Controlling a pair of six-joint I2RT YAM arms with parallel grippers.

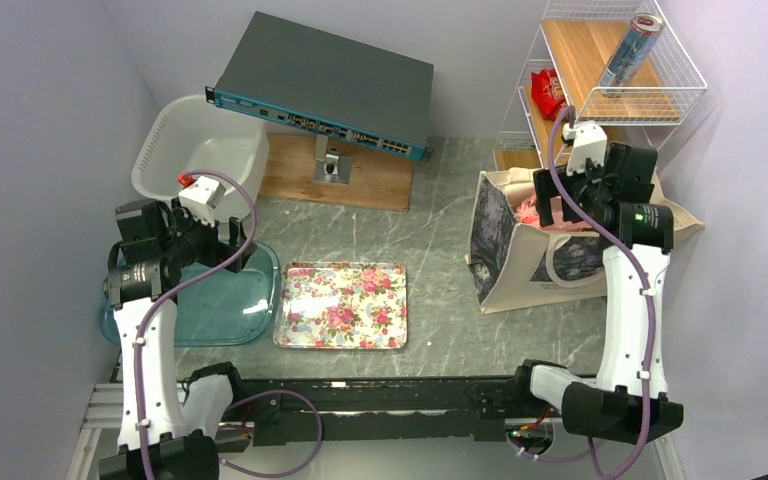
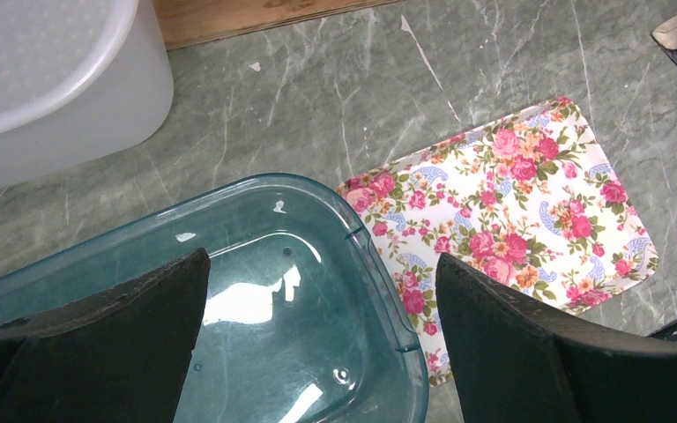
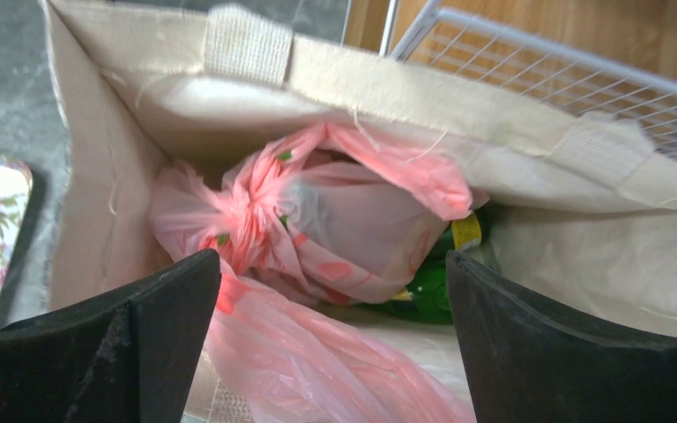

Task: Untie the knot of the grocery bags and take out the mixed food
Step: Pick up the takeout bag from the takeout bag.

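Note:
The beige canvas tote (image 1: 520, 275) with a dark printed side panel stands at the right. The thin pink plastic bag (image 3: 353, 229) lies inside it, its knot (image 3: 245, 216) a bunched pink lump at the left. A second length of pink plastic runs toward the camera. A green glass bottle (image 3: 427, 291) shows under the bag; other food is hidden. My right gripper (image 3: 331, 264) is open and empty just above the tote's mouth (image 1: 552, 200), over the bag. My left gripper (image 2: 322, 263) is open and empty above a teal tub (image 2: 379, 264), far from the tote (image 1: 238, 245).
A floral tray (image 1: 342, 305) lies mid-table beside the teal tub (image 1: 220, 305). A white basket (image 1: 200, 150) and a network switch (image 1: 325, 85) on a wooden board are at the back. A wire shelf (image 1: 610, 85) behind the tote holds a silver can (image 1: 632, 48) and a red packet (image 1: 547, 92).

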